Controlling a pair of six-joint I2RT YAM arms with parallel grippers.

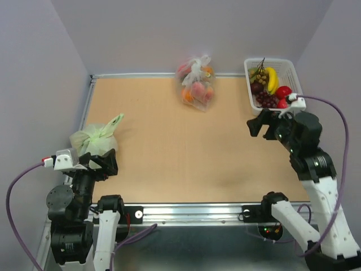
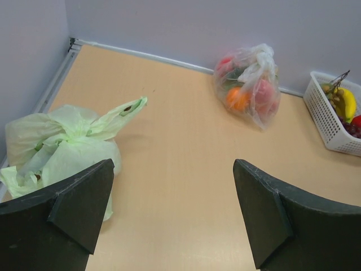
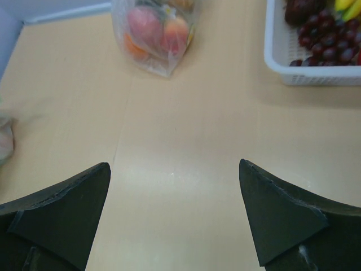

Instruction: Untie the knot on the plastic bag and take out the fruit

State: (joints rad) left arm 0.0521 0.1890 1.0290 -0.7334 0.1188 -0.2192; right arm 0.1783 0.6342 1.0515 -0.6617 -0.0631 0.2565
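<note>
1. Nothing is started yet, I judge: the plastic bag (image 1: pixel 197 86) lies at twelve o'clock by the far edge, its knot (image 1: pixel 195 70) tied and the fruit (image 1: pixel 198 91) inside.
2. The left gripper (image 2: pixel 172 165) and right gripper (image 3: pixel 174 165) both gape wide and empty, well apart from it.
3. The next move likely calls for reaching in and pinching the knot.

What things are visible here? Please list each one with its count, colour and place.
table: 1, light wood, under everything
plastic bag: 1, clear, far middle of the table
knot: 1, whitish, top of the plastic bag
fruit: several, pink and orange, inside the plastic bag
green bag: 1, pale green, near left
basket: 1, white, far right
banana: 1, yellow, in the basket
grapes: 1 bunch, dark purple, in the basket
red fruit: 1 or 2, red, in the basket
left gripper: 1, black, open, by the green bag
right gripper: 1, black, open, near the basket
</note>
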